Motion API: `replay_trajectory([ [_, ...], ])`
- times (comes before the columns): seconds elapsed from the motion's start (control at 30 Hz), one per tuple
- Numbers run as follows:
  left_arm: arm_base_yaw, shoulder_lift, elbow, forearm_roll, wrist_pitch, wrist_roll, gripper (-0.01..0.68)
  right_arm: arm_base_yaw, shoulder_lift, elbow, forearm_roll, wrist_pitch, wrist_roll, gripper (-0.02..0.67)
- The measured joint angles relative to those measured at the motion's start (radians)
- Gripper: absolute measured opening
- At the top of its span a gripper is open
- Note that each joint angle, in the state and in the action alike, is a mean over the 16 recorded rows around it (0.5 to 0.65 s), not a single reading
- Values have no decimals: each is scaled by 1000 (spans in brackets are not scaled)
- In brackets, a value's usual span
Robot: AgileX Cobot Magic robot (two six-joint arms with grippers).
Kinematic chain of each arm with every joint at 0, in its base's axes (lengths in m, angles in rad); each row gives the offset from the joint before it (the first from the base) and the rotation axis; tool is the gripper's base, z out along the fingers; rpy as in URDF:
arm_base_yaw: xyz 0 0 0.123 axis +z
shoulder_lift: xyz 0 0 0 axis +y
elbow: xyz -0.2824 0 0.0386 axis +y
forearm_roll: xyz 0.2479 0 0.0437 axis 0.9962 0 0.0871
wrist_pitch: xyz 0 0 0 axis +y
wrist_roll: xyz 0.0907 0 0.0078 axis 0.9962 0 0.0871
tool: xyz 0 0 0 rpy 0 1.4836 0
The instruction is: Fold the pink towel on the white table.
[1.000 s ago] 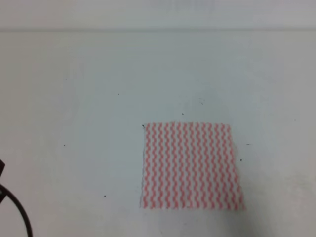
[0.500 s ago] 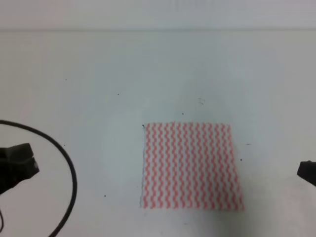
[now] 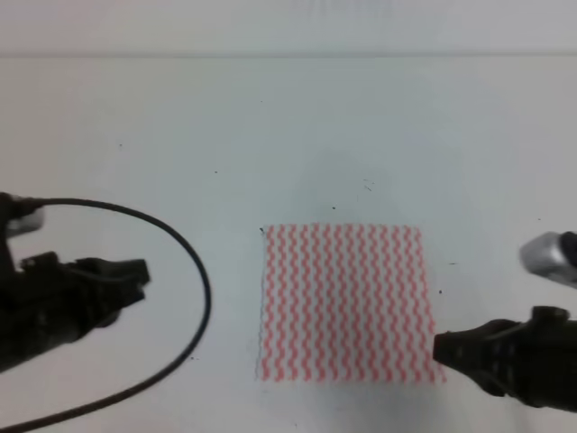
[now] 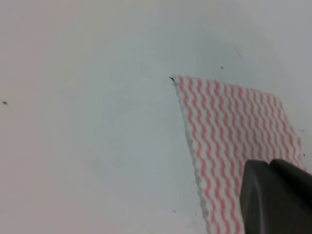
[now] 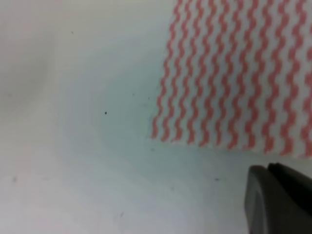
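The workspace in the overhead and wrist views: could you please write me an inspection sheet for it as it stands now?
Surface: white table, plain, with a few tiny dark specks.
Job's things: pink towel lies flat and unfolded, right of centre near the front edge.
Clutter: nothing seen.
Grippers: left pincer is over bare table, left of the towel and apart from it; right pincer is at the towel's near right corner, contact not clear. Open or shut cannot be told for either.
Cables: a black cable loops from the left arm over the table.
Surroundings: only a pale band beyond the table's far edge.
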Motion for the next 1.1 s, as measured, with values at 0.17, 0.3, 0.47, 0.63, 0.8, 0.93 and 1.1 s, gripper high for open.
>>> replay_trajectory([
  [0.17, -65, 58, -1, -135, 11, 143, -2, 82, 89, -9, -46, -69, 42, -13],
  [0.3, -115, 81, -1, -163, 6, 177, -3, 96, 164, -15, -84, -96, 63, 7],
  [0.47, -153, 85, -1, -165, -6, 194, -3, 77, 229, -16, -103, -104, 61, 64],
  [0.63, -159, 85, -1, -165, -7, 204, -3, 68, 265, -16, -107, -119, 60, 149],
  [0.8, -159, 86, -1, -165, -7, 214, -3, 67, 272, -16, -106, -136, 63, 237],
  [0.93, -159, 86, -1, -165, -11, 222, -3, 67, 276, -16, -106, -155, 80, 289],
  [1.1, -159, 87, -1, -165, -17, 231, -4, 67, 302, -16, -106, -173, 105, 321],
])
